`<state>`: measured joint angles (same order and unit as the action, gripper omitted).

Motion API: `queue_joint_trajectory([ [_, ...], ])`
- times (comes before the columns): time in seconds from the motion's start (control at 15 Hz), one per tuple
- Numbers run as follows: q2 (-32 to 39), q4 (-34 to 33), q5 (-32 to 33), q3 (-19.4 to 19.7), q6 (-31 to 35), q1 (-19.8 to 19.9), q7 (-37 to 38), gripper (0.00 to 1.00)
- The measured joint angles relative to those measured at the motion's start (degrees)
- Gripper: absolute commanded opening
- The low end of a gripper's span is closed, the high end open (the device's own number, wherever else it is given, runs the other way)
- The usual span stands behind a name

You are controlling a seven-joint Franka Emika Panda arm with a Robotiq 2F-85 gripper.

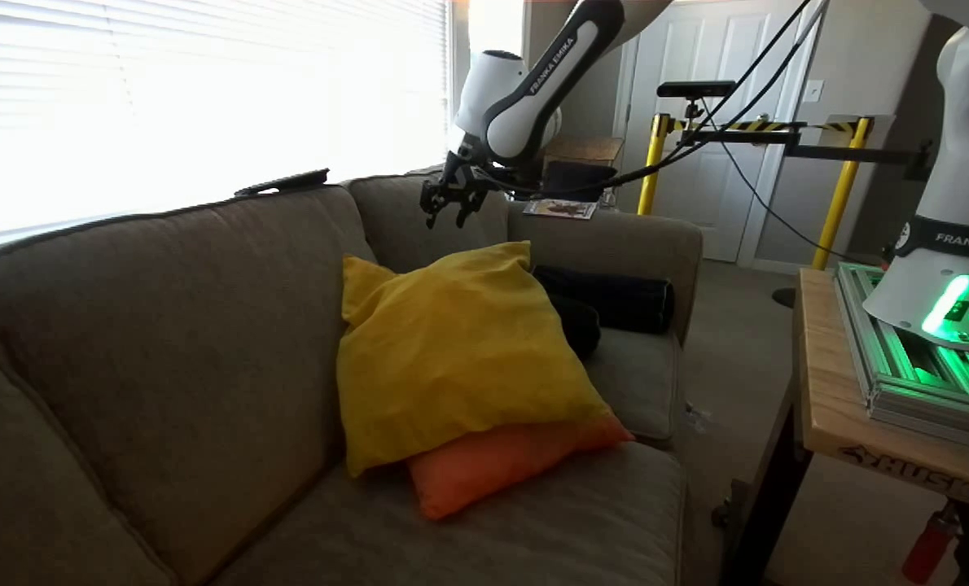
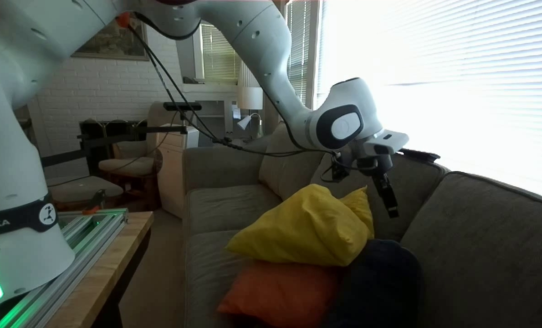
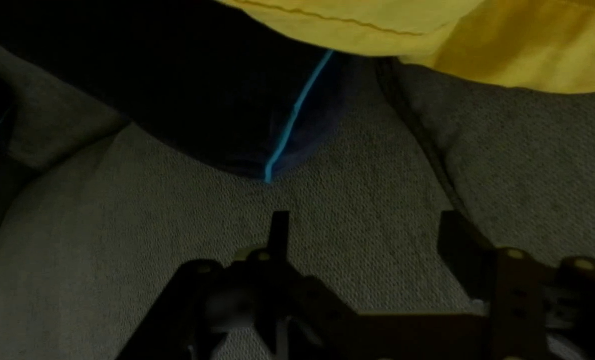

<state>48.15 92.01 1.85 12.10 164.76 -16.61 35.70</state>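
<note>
My jaws stand parted with nothing between them, hanging above the sofa (image 1: 167, 350) and touching nothing that I can see; in an exterior view the yellow cushion (image 1: 452, 358) lies below and nearer, just apart from me, spread at a tilt over the orange cushion (image 1: 509, 468), whose near part shows beneath; in the wrist view plain sofa fabric shows through my gap, with the yellow cushion at the far right and a dark padded thing (image 3: 192, 90) with blue piping at the far left; I judge the step in hand to be an empty hover beside the cushions, with no grip taken; a move onto the yellow cushion would, to my mind, call for shifting over its far edge, then lowering with my jaws spread; such soft cloth would likely slip from a shallow pinch.
</note>
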Motion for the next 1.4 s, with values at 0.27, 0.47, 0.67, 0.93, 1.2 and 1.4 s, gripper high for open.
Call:
queue_joint_trajectory([
  [0.27, 5.00, -5.49, -0.42, -0.39, -5.03, 1.03, 0.00, 1.00],
  [0.47, 8.82, -10.18, -0.46, -0.44, -10.98, 1.53, 0.00, 1.00],
  [0.67, 12.59, -15.06, -0.46, -0.44, -17.33, 2.11, 0.00, 1.00],
  [0.93, 17.54, -21.76, -0.44, -0.44, -23.77, 2.97, 0.00, 0.74],
  [1.2, 21.38, -27.53, -0.42, -0.44, -27.31, 3.48, 0.03, 0.45],
  [1.4, 22.57, -30.25, -0.42, -0.45, -28.62, 3.66, 0.21, 0.26],
])
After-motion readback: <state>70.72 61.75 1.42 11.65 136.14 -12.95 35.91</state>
